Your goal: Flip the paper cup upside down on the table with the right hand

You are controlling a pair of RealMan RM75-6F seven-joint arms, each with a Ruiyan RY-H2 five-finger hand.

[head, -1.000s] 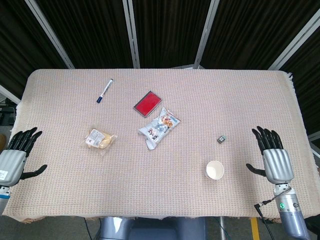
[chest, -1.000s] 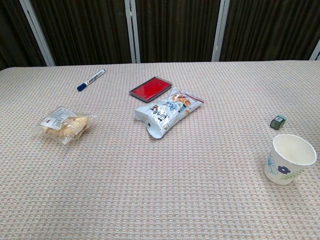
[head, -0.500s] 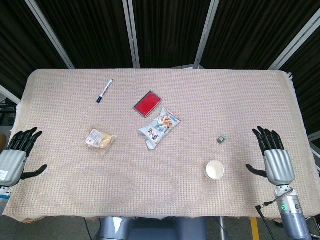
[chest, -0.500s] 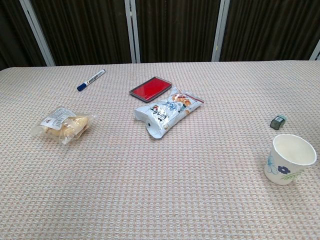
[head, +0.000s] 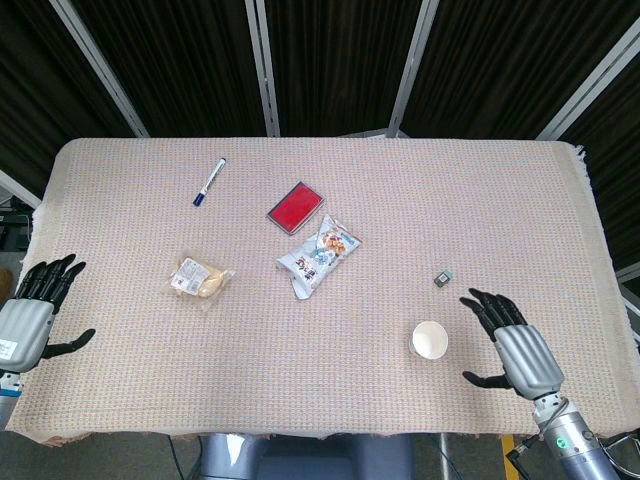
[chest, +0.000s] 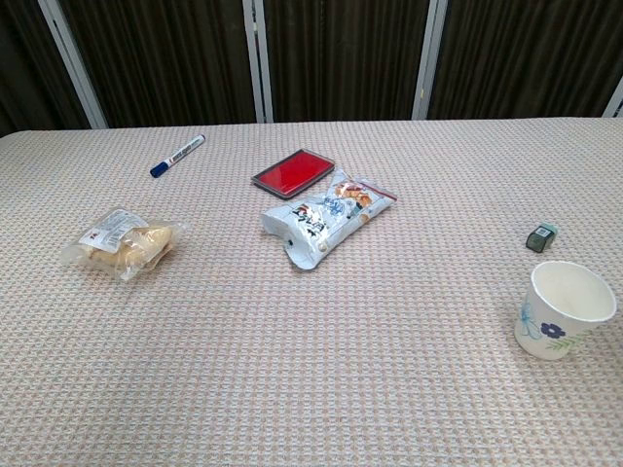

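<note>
The right hand [head: 522,355] hovers well above the table just to the right of the paper cup [head: 429,340], fingers spread and empty, apart from the cup's wall; only the head view shows it. The cup stands upright, mouth up, a blue flower printed on its side, so this looks like the approach stage, with the grasp not yet made. The next move likely calls for bringing the fingers around the cup's wall without crushing the thin paper, then lifting and rolling the wrist enough to set the rim down flat. Just beyond the cup lies a small dark clip-like object [head: 443,278]. Farther from the cup, toward the table's middle, sit a snack bag [head: 319,255] and a red flat case [head: 295,207], then a wrapped bun [head: 200,280] and a marker [head: 209,181]. The left hand [head: 30,315] hovers spread and empty at the left edge, well apart from the cup. A woven beige cloth [head: 500,200] covers the table; dark curtains with pale frames stand behind.
</note>
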